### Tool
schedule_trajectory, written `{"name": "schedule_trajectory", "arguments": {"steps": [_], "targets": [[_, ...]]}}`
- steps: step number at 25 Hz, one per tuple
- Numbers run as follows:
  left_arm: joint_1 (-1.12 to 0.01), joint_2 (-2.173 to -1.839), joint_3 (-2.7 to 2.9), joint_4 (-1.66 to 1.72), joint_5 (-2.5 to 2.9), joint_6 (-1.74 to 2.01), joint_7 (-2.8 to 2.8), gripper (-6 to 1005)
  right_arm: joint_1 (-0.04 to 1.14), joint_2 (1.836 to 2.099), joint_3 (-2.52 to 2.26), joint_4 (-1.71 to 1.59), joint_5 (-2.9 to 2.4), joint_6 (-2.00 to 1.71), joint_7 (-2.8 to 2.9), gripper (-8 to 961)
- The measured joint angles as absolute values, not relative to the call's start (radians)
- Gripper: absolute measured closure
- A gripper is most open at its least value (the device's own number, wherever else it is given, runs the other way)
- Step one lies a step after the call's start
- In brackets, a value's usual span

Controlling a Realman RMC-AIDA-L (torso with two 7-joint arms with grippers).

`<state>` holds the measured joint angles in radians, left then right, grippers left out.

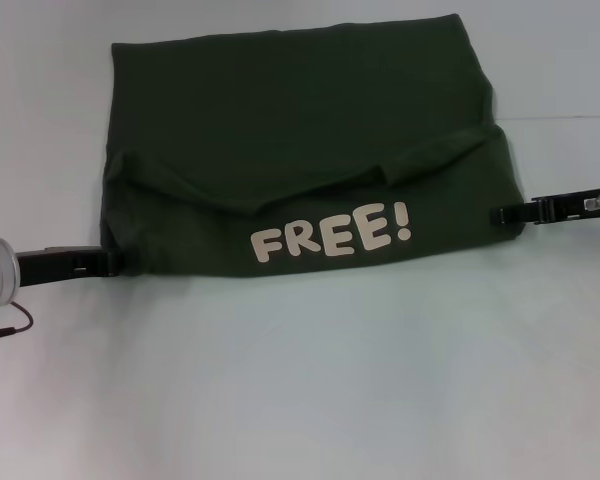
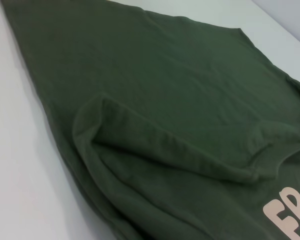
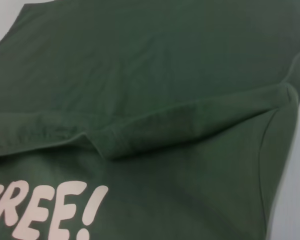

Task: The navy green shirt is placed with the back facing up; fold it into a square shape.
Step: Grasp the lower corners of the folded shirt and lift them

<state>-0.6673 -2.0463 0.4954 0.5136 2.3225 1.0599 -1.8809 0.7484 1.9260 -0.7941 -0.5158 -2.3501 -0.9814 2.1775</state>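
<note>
The dark green shirt (image 1: 300, 120) lies flat on the white table (image 1: 300, 380). Its near part is folded up over the plain back, so the cream lettering "FREE!" (image 1: 332, 232) faces up. A rumpled hem ridge (image 1: 380, 170) runs across the middle. My left gripper (image 1: 108, 263) lies low at the folded layer's near left corner, and my right gripper (image 1: 500, 214) meets the layer's right edge. The left wrist view shows the shirt (image 2: 165, 90) with its ridge, and the right wrist view shows the shirt (image 3: 155, 65) with the lettering (image 3: 40, 210).
White tabletop surrounds the shirt on all sides, with the widest stretch in front of it. A red cable (image 1: 5, 330) hangs by my left arm at the left edge.
</note>
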Motion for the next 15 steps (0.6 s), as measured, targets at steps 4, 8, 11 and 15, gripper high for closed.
{"name": "schedule_trajectory", "arguments": {"steps": [4, 8, 11, 15], "targets": [[-0.667, -2.046, 0.494, 0.514, 2.322, 1.060, -1.881, 969, 0.750, 1.938, -0.804, -0.509, -2.350, -0.952, 2.177, 153], [-0.667, -2.046, 0.493, 0.514, 2.322, 1.060, -1.881, 969, 0.752, 1.948, -0.812, -0.503, -2.350, -0.936, 2.173, 153], [-0.667, -2.046, 0.493, 0.514, 2.322, 1.060, -1.881, 969, 0.753, 1.956, -0.813, -0.503, -2.350, -0.930, 2.168, 153], [-0.668, -2.046, 0.494, 0.514, 2.322, 1.060, -1.881, 969, 0.753, 1.962, -0.816, -0.503, -2.350, -0.924, 2.166, 154]]}}
